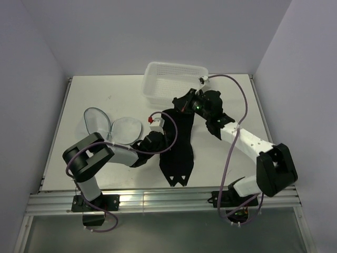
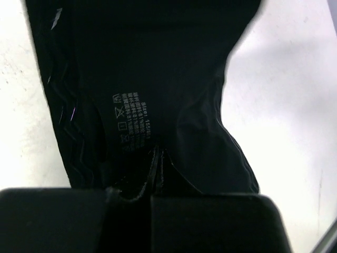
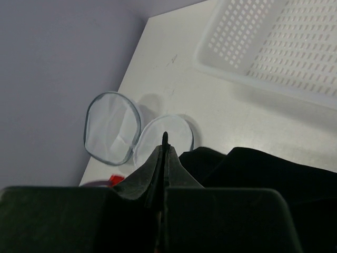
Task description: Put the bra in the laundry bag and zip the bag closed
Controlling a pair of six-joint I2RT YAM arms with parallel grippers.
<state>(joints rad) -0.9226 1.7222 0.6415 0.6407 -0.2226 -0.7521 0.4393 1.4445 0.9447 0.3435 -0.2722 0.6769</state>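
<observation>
While both arms reach in over the table (image 1: pixel 95 95), the bra (image 1: pixel 179 155) runs as a long black strip from just beside the white basket (image 1: pixel 174 79) down toward the near edge.

Right gripper (image 1: pixel 182 104): at the strip's far end. Its wrist view shows the fingers (image 3: pixel 152 168) pressed together with black fabric pinched between them. The jaws are closed on the bra.

Left gripper (image 1: pixel 155 140): at the strip's left edge, about midway along. In its wrist view the fingers (image 2: pixel 150 174) meet on a fold of the fabric, closed and gripping. A printed care label (image 2: pixel 131 118) faces that camera, just above the pinch.

The lower end of the bra rests on the table.

Laundry bag (image 1: pixel 113 125): lies open left of the bra, its two mesh halves side by side and joined where they meet. One half sits up at an angle and the other is flatter. The bag is near the left gripper, and the bra does not touch it.
</observation>
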